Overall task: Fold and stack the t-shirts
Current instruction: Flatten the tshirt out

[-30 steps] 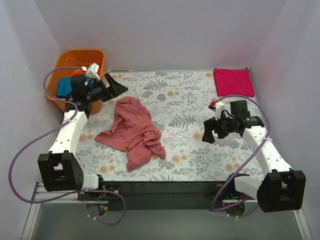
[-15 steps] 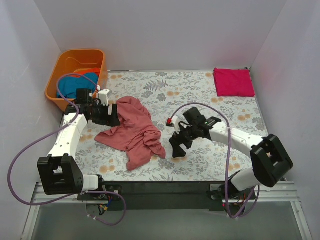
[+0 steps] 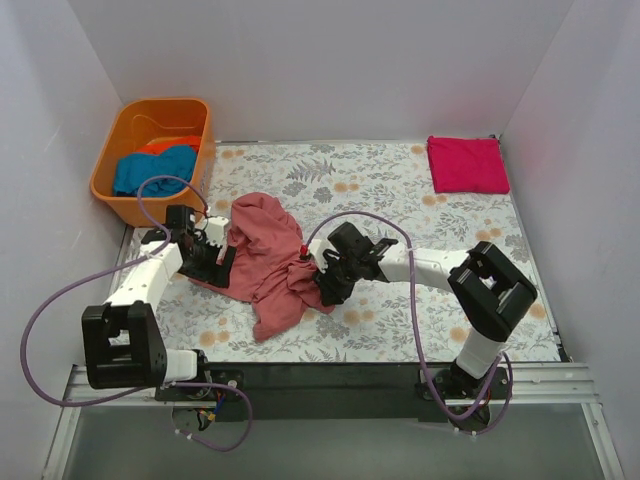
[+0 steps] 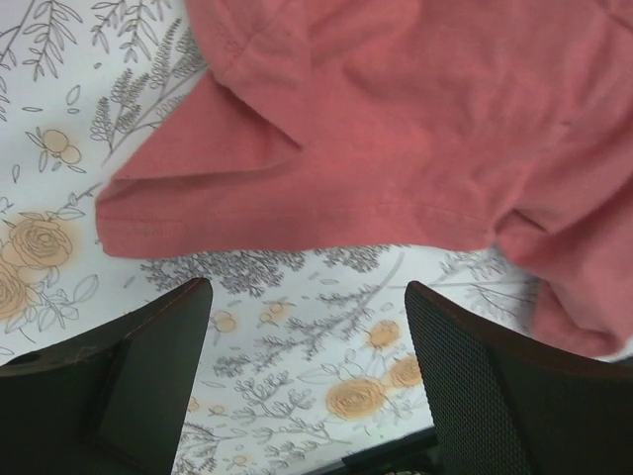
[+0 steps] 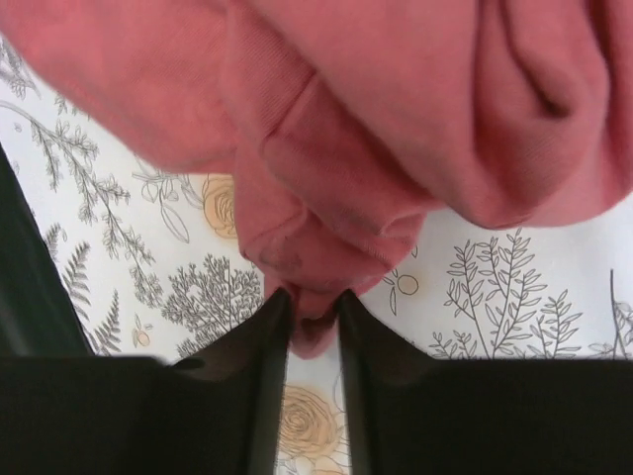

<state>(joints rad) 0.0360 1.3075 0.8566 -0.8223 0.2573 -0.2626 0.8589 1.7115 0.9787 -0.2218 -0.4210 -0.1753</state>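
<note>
The large brick-red t-shirt (image 3: 270, 262) lies crumpled at the middle left of the floral table. My right gripper (image 3: 320, 285) is at its right edge, and in the right wrist view it (image 5: 313, 302) is shut on a bunched fold of the red cloth (image 5: 396, 129). My left gripper (image 3: 218, 260) hovers at the shirt's left side. In the left wrist view it (image 4: 307, 297) is open over bare table, just short of a flat red sleeve (image 4: 297, 188). A magenta-pink t-shirt (image 3: 467, 164) lies folded at the far right corner.
An orange tub (image 3: 122, 128) stands off the table's far left corner, holding a teal-blue t-shirt (image 3: 155, 170) and an orange one (image 3: 168, 145). White walls close in on three sides. Purple cables loop from both arms.
The right arm swung left across the table to the red shirt and its jaws closed on a fold. The left arm came down from the tub to the shirt's left edge, still open.
</note>
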